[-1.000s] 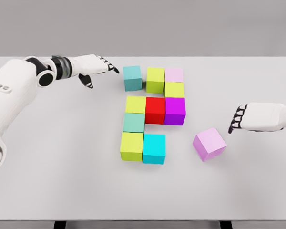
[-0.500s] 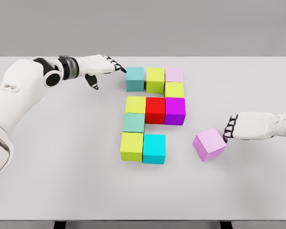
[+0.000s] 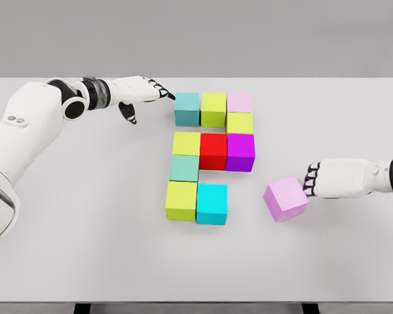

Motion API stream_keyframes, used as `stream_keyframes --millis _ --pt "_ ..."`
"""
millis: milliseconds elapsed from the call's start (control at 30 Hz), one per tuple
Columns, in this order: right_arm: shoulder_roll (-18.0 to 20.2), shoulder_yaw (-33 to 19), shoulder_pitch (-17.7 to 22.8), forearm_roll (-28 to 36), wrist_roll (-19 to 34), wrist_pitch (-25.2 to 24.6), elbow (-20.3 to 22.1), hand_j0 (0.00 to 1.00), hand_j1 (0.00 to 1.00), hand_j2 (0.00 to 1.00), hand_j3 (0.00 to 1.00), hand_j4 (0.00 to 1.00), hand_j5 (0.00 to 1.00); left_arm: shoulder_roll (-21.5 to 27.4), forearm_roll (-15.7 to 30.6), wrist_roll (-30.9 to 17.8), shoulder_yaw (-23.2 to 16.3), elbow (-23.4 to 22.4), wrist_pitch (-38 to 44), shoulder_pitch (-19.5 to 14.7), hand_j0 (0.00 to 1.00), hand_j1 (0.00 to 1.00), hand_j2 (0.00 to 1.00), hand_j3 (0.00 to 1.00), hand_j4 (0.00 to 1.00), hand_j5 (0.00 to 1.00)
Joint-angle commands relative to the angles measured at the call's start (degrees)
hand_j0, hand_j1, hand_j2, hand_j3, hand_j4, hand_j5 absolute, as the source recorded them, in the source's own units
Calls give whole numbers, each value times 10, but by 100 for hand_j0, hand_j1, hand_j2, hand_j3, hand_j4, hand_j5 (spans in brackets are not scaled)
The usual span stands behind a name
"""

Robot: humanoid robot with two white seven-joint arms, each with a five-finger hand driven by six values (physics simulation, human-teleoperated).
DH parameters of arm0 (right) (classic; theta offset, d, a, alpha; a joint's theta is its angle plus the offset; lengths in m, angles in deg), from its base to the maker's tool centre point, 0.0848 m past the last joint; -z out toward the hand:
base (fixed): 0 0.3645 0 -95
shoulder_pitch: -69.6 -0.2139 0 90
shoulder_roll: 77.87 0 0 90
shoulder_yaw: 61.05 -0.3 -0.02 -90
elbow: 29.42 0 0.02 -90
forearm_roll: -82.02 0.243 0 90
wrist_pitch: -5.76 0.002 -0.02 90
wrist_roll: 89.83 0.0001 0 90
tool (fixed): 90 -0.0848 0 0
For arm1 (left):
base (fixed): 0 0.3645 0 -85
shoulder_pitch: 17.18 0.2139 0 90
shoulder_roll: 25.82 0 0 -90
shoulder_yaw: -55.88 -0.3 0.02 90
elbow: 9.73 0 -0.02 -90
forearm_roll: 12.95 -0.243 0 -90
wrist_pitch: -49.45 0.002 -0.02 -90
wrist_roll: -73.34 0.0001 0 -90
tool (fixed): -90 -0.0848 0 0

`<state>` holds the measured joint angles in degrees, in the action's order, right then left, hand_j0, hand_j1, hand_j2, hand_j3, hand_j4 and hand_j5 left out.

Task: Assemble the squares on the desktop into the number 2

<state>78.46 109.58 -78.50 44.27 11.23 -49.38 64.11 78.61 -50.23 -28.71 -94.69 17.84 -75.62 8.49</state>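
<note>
So the 2 is nearly there, I'd say. On the white worktop (image 3: 85,229) the top row reads teal cube (image 3: 187,108), lime cube (image 3: 213,109) and pale pink cube (image 3: 240,103). A second lime cube (image 3: 240,123) drops down the right side, then the middle row runs yellow-green cube (image 3: 187,144), red cube (image 3: 213,151) and purple cube (image 3: 240,152). A green-teal cube (image 3: 184,168) carries the left side down, and the bottom row so far has a lime-yellow cube (image 3: 181,200) plus a cyan cube (image 3: 211,203). They all sit touching or very nearly so.

What's left, by my read, is the bottom-right corner. The lilac cube (image 3: 286,199) sits loose, off to the right of the cyan one with a clear gap between them, a bit lower than the purple cube. It's also twisted: its faces don't line up with the grid, one corner points roughly toward the figure. Being a cube it has no real long axis, so only that turn matters, and it'll need squaring up as well as sliding left.

The right robot hand (image 3: 321,180) is right against the lilac cube's far right edge, fingers curled downward, touching the side and not wrapped around it. Looks like a push, not a grab.

The left robot hand (image 3: 141,91) is up by the teal cube, fingers stretched out flat with the tips just at its left face, holding nothing.
</note>
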Motion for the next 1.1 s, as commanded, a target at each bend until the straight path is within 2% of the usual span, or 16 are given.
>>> stream_keyframes --millis 0,200,367,500,667,800,900,967,1067 --pt "1 1 0 9 3 1 10 73 73 73 73 73 73 0 3 0 3 1 1 0 99 99 99 99 99 99" --pt "1 1 0 12 3 1 20 73 73 73 73 73 73 -4 3 0 2 1 1 0 99 99 99 99 99 99" --pt "2 3 0 16 0 1 48 73 73 73 73 73 73 -4 3 0 3 0 1 1 99 99 99 99 99 99" --pt "2 3 1 27 -1 1 48 73 73 73 73 73 73 -3 3 0 4 -1 1 0 99 99 99 99 99 99" --pt "31 3 1 27 -2 1 46 73 73 73 73 73 73 3 5 0 16 -11 1 1 100 100 100 100 100 100" --pt "31 5 4 27 -2 1 48 73 73 73 73 73 73 46 14 1 32 6 1 3 100 100 100 100 100 100" --pt "28 6 6 27 -2 1 60 73 73 73 73 73 73 107 45 1 54 35 1 7 100 100 100 100 100 100" --pt "25 6 7 26 -2 1 60 73 73 73 73 73 73 153 68 1 55 79 1 24 100 100 100 100 100 100" --pt "12 7 10 17 -24 1 54 73 73 73 73 73 73 195 69 2 56 119 1 44 100 100 100 100 100 100"
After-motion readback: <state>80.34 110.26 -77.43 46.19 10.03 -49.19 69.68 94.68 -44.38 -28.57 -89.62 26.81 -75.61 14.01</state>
